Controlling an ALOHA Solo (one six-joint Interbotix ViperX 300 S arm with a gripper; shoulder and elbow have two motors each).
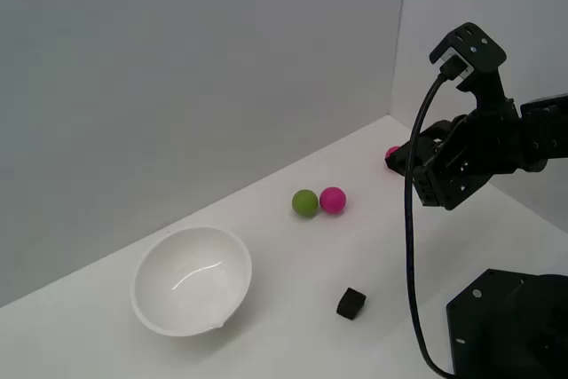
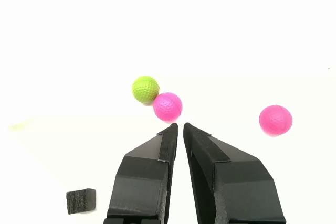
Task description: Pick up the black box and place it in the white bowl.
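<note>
The black box point(image 1: 351, 303) is a tiny matte cube lying on the white table, apart from everything else. In the wrist view the black box point(image 2: 81, 201) shows beside one finger, outside the jaws. The white bowl point(image 1: 191, 280) stands empty toward the exterior view's left, a little left of the cube; the wrist view does not show it. My gripper point(image 1: 401, 162) hovers above the table at the exterior view's right, well behind the cube. Its fingers point(image 2: 169, 145) are shut, almost touching, with nothing between them.
A green ball point(image 1: 304, 202) and a pink ball point(image 1: 333, 200) touch each other behind the bowl. Another pink ball point(image 1: 391, 152) lies close by the gripper tips. The large black robot base point(image 1: 506, 326) fills the near right corner. Grey walls close the back.
</note>
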